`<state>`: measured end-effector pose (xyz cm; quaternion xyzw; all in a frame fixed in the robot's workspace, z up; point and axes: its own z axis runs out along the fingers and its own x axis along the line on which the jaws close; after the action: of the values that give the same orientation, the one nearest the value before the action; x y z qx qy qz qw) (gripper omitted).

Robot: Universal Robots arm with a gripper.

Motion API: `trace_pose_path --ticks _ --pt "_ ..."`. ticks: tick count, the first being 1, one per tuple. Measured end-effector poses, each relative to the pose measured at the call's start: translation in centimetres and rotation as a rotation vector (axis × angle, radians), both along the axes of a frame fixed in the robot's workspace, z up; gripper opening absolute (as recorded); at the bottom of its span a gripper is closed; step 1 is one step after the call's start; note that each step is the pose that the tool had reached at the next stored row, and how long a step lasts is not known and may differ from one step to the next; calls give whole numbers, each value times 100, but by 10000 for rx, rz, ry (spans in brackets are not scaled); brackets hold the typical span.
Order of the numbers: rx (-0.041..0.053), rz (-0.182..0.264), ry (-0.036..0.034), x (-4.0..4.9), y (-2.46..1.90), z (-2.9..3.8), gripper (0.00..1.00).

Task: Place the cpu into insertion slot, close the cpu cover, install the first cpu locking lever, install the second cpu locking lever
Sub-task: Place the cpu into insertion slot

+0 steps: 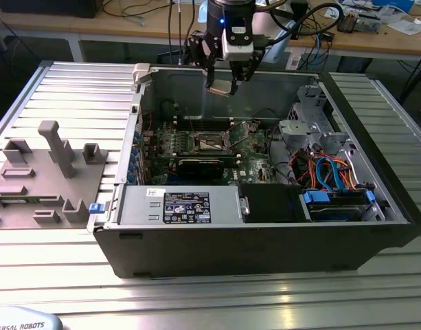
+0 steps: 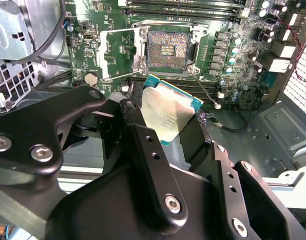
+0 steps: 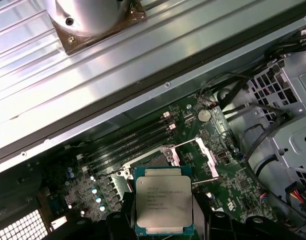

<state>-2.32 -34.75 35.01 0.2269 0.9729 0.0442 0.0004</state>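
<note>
Carrying the cpu [image 1: 222,87] with fingers [image 2: 145,142] closed on it, gripper [image 1: 224,84] hangs over the case [image 1: 265,240]; insertion slot [image 1: 211,142] lies bare at 6 o'clock in exterior view; keep cpu level, corners squared

Silver-grey cpu [image 3: 163,204] edged in teal, green motherboard [image 3: 245,187], black fingers [image 2: 148,150].

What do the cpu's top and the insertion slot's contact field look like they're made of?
The cpu: silver-grey top with soft glare, likely matte metal; blue-green edge looks like circuit board. The insertion slot: gold-glinting contacts, probably plated metal.
</note>
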Motion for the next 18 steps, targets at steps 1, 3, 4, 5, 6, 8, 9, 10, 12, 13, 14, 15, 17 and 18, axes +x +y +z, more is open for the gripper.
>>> trace_pose_path --ticks 1,3,4,5,6,8,9,10,12,13,14,15,17,18 --pt "0 -9 0 0 0 0 54" --pt "0 -29 -1 0 0 0 54" --pt "0 -42 0 0 0 0 54" --pt "0 -53 0 0 0 0 54" --pt "0 -65 0 0 0 0 54" --pt "0 -88 0 0 0 0 54" --pt "1 -97 0 0 0 0 54" --pt "0 -117 0 0 0 0 54" --pt "0 -141 0 0 0 0 54" --pt "0 -160 0 0 0 0 54" --pt "0 -183 0 0 0 0 54" --pt "0 -215 0 0 0 0 54" --pt "1 -273 0 0 0 -1 54" --pt "0 -292 0 0 0 -1 54"
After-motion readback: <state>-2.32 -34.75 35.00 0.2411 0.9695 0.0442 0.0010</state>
